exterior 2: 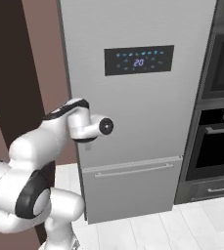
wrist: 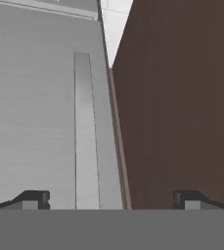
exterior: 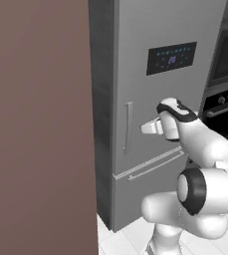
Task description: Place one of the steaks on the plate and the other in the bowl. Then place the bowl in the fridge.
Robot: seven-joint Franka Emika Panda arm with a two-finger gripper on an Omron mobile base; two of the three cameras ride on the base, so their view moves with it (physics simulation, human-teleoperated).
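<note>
The tall grey fridge (exterior: pixel 175 104) (exterior 2: pixel 143 117) stands with its door closed, a dark display panel (exterior: pixel 171 58) (exterior 2: pixel 139 60) lit on the front. Its vertical bar handle (exterior: pixel 128 127) (wrist: pixel 86 132) runs along the door's left edge. My gripper (exterior: pixel 146 128) (wrist: pixel 112 200) is open, level with the handle and a short way in front of it. Nothing is between the fingertips (wrist: pixel 35 199), and the handle lies roughly between them in the hand view. The steaks, the plate and the bowl are out of view.
A tall brown panel (exterior: pixel 36 124) (wrist: pixel 182 97) stands close against the fridge's left side. A dark wall oven (exterior: pixel 227 74) (exterior 2: pixel 221 97) is on the right. The fridge's lower drawer (exterior 2: pixel 133 188) is shut, above a white tiled floor (exterior 2: pixel 182 224).
</note>
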